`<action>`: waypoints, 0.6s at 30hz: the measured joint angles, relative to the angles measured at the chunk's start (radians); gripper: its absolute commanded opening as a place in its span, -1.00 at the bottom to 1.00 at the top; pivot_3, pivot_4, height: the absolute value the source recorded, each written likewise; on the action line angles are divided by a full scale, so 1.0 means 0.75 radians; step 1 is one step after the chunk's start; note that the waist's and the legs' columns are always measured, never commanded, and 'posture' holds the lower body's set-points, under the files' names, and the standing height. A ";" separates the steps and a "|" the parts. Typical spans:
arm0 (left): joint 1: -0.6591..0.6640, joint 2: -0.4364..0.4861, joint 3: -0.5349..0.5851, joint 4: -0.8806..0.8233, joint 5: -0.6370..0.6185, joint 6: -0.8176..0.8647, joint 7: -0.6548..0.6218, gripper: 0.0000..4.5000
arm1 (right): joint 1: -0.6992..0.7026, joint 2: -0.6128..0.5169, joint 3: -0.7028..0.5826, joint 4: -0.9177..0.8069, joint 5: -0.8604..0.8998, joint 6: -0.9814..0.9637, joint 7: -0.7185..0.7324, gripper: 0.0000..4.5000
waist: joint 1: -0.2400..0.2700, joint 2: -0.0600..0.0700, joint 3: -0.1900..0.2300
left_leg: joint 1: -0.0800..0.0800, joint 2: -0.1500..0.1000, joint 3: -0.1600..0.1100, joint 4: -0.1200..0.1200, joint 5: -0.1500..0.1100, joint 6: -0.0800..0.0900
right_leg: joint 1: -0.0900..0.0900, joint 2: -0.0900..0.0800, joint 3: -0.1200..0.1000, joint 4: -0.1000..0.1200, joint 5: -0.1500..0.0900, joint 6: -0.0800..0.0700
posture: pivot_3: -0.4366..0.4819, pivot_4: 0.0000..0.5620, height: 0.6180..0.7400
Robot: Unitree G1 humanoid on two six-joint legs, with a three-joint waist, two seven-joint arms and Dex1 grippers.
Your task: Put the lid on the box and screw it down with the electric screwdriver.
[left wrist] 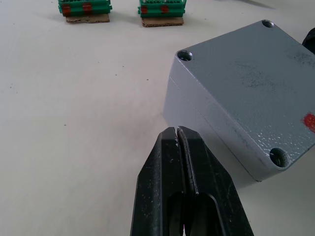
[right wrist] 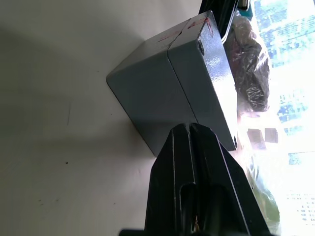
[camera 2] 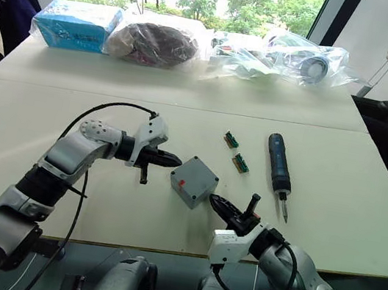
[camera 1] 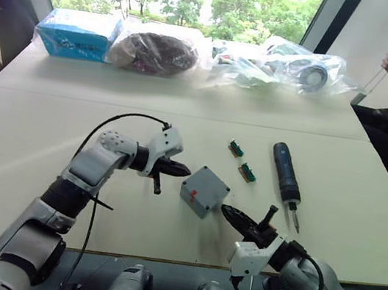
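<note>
Left gripper (camera 1: 177, 167) has its jaws closed on nothing, just left of the box (camera 1: 204, 191) with the lid (left wrist: 246, 83) already on. Right gripper (camera 1: 231, 213) – closed too. The electric screwdriver (camera 1: 286, 176) lies far-to-near on the table (camera 1: 33, 126), nearer the right arm.

Lid (camera 1: 208, 185) on box (camera 1: 194, 201), electric screwdriver (camera 1: 285, 174) to its right.

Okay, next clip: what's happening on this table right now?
A humanoid robot is working on a small grey box in the middle of the white table. The lid already sits on the box. The left gripper and right gripper are both shut and empty, flanking the box. The electric screwdriver lies untouched to the right, so no screwing has begun.
</note>
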State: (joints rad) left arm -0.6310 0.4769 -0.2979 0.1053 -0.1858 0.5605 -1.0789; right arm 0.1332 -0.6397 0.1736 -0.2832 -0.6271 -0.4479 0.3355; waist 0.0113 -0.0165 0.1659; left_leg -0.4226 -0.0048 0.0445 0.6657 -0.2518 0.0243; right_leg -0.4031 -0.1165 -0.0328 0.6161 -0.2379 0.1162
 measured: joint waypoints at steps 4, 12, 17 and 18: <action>0.048 0.000 -0.013 -0.017 -0.001 0.012 -0.003 -1.00 | -0.041 0.010 0.021 0.029 0.007 0.025 0.026 -0.98 | 0.000 0.000 0.000 | 0.000 0.000 0.000 0.000 0.000 0.000 | 0.000 0.000 0.000 0.000 0.000 0.000 | -0.05 -0.47 1.00; 0.120 0.041 -0.005 -0.154 -0.016 0.118 0.000 -1.00 | -0.147 0.044 0.022 0.112 0.045 0.101 0.062 -0.98 | 0.001 0.000 0.000 | 0.000 0.000 0.000 0.000 0.000 0.000 | 0.000 0.000 0.000 0.001 0.000 0.000 | -0.05 -0.47 1.00; 0.143 0.038 -0.004 -0.206 -0.031 0.154 0.011 -1.00 | -0.176 0.051 0.017 0.126 0.080 0.135 0.069 -0.98 | 0.000 0.000 0.000 | 0.000 0.000 0.000 0.000 0.000 0.000 | 0.000 0.000 0.000 0.001 0.000 0.000 | -0.05 -0.47 1.00; 0.144 0.038 -0.004 -0.209 -0.032 0.160 0.013 -1.00 | -0.177 0.051 0.017 0.126 0.082 0.136 0.071 -0.98 | 0.000 0.000 0.000 | 0.000 0.000 0.000 0.000 0.000 0.000 | 0.000 0.000 0.000 0.002 0.000 0.000 | -0.05 -0.47 1.00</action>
State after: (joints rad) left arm -0.5231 0.5052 -0.3010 -0.0517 -0.2095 0.6808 -1.0692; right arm 0.0003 -0.6015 0.1867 -0.1884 -0.5660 -0.3462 0.3890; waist 0.0115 -0.0162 0.1658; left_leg -0.4226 -0.0047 0.0443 0.6658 -0.2517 0.0242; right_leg -0.4034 -0.1165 -0.0326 0.6173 -0.2379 0.1162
